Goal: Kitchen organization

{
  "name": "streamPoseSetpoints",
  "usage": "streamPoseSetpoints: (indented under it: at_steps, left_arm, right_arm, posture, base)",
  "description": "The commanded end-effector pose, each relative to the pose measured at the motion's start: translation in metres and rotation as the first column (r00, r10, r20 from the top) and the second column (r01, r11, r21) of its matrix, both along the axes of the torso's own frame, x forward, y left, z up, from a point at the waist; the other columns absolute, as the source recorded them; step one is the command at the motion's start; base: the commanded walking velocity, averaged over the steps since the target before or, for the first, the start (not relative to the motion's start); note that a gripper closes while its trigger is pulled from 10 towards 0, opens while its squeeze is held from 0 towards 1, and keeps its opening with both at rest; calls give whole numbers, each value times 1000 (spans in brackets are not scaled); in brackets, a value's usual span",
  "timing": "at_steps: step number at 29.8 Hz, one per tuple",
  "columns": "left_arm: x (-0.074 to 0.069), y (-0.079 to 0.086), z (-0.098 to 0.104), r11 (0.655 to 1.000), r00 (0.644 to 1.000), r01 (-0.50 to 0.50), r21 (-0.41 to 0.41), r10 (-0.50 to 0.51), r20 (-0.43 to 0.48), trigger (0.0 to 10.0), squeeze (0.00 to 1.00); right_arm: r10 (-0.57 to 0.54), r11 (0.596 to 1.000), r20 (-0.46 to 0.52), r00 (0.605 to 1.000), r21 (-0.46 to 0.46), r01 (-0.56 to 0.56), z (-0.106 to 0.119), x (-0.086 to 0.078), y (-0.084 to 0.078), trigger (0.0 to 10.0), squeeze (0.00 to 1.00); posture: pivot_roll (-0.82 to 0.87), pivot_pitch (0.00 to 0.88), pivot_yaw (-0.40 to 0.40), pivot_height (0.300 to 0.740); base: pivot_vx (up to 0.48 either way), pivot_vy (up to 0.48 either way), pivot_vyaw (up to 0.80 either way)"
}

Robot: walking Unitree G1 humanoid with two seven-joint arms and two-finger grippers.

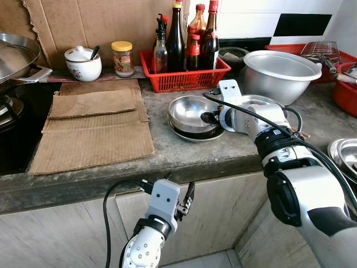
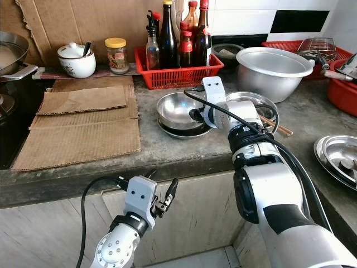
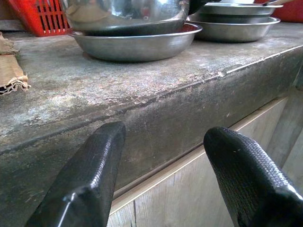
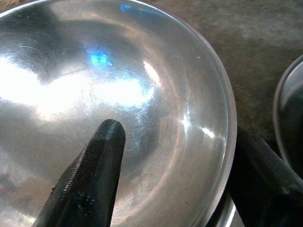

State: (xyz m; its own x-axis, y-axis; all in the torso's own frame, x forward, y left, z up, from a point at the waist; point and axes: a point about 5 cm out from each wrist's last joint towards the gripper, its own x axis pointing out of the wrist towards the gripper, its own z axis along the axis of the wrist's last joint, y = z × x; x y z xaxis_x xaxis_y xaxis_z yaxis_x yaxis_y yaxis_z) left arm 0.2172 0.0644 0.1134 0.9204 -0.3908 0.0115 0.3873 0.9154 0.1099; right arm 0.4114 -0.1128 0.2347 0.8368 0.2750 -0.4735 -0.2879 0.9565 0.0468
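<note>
A round steel bowl is seen mouth-up on the grey counter, just in front of the red basket; being round, it has no long axis. It is stacked on a darker dish, which in turn sits in a shallow steel plate, so three nested pieces are counted. The right gripper is placed at the bowl's right rim: in the right wrist view one finger lies inside the bowl and the other outside, with the rim between them, but the fingers are still wide open and the rim is not pinched. The left gripper is held below the counter edge, its two fingers spread apart with nothing between them.

Beside the stack, a second steel dish is partly hidden by the right arm. About six bottles are counted in the basket, some overlapping. A large steel basin stands behind, and a further plate is cut off at the right edge.
</note>
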Motion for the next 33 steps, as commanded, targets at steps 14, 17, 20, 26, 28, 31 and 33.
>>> streamPoseSetpoints:
  at_steps: [14, 17, 20, 26, 28, 31, 33]
  left_arm:
    - [3, -2, 2, 1000, 1000, 1, 1, -1, 6, 10000, 0]
    - [3, -2, 2, 1000, 1000, 1, 0, -1, 6, 10000, 0]
    - [3, -3, 1, 1000, 1000, 1, -1, -1, 5, 10000, 0]
    - [2, -2, 0, 1000, 1000, -1, -1, 1, 0, 10000, 0]
    - [3, -2, 0, 1000, 1000, 0, -1, 0, 0, 10000, 0]
    - [3, -2, 0, 1000, 1000, 0, -1, 0, 0, 10000, 0]
    - [2, -1, 0, 1000, 1000, 0, -1, 0, -1, 10000, 0]
  right_arm:
    - [-132, 980, -83, 988, 140, 143, -25, -3, -3, 0, 0]
    - [-194, 954, -82, 978, 217, 208, -26, -3, -7, 0, 0]
    - [-237, 926, -85, 968, 282, 252, -27, -2, -11, 0, 0]
    - [-325, 836, -71, 943, 444, 322, -28, -4, -16, 0, 0]
    - [-354, 787, -43, 934, 526, 323, -24, -5, -16, 0, 0]
    - [-354, 787, -43, 934, 526, 323, -24, -5, -16, 0, 0]
    - [-377, 750, -26, 926, 578, 322, -22, -6, -17, 0, 0]
  posture:
    - [116, 0, -96, 740]
    - [117, 0, -97, 740]
    - [121, 0, -96, 740]
    - [121, 0, -91, 740]
    - [118, 0, -87, 740]
    - [118, 0, -87, 740]
    - [118, 0, -82, 740]
  base:
    - [0, 0, 0]
    - [0, 0, 0]
    - [0, 0, 0]
    - [0, 0, 0]
    - [0, 0, 0]
    - [0, 0, 0]
    - [0, 0, 0]
